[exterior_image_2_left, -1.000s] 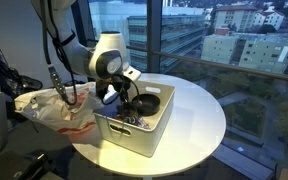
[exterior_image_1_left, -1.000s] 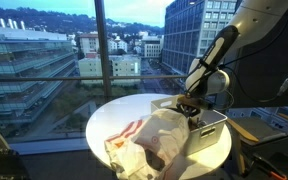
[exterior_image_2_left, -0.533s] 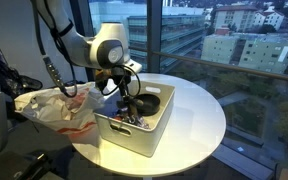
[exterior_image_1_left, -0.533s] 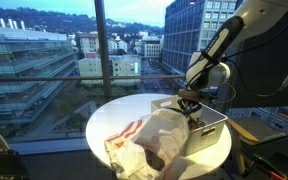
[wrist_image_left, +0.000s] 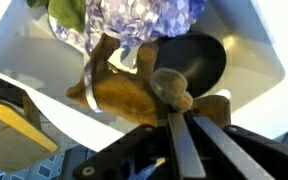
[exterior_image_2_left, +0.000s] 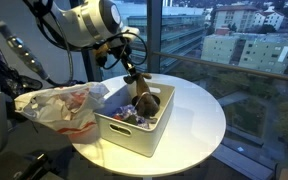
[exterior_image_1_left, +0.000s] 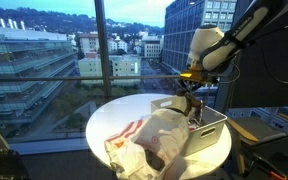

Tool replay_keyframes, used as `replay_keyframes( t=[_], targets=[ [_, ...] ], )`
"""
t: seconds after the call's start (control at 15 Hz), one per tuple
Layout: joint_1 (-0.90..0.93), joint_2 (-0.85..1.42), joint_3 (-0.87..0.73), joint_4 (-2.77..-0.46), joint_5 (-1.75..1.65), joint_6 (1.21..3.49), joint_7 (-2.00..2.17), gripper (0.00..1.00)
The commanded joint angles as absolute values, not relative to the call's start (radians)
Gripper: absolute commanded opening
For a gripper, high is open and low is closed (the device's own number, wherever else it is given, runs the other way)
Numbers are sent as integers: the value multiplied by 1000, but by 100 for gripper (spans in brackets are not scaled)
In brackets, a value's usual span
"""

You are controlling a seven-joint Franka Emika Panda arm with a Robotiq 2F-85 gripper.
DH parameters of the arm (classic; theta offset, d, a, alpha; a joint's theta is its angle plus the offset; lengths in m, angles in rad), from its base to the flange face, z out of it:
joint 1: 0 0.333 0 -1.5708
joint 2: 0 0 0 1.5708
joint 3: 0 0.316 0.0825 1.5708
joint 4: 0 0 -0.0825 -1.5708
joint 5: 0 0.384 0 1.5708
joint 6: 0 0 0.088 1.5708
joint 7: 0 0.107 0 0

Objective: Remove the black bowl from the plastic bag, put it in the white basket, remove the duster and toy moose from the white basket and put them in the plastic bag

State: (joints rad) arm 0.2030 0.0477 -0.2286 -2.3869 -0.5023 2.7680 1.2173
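the gripper point(wrist_image_left: 181, 118) clamps the toy moose point(wrist_image_left: 129, 95), dangling above the white basket point(exterior_image_2_left: 134, 135) holding the black bowl point(wrist_image_left: 196, 60).

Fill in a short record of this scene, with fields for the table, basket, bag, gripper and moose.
table: round, white
basket: white, on the table; holds the black bowl and the duster
bag: crumpled on the table, beside the basket
gripper: above the basket, shut on the moose
moose: brown, hangs from the gripper over the basket, next to the bowl
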Motion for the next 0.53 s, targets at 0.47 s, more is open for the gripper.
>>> replay_keyframes(
  t=[0.47],
  targets=[
    [194,-333,-227,-2520,-862,3043,1511,2]
  ],
)
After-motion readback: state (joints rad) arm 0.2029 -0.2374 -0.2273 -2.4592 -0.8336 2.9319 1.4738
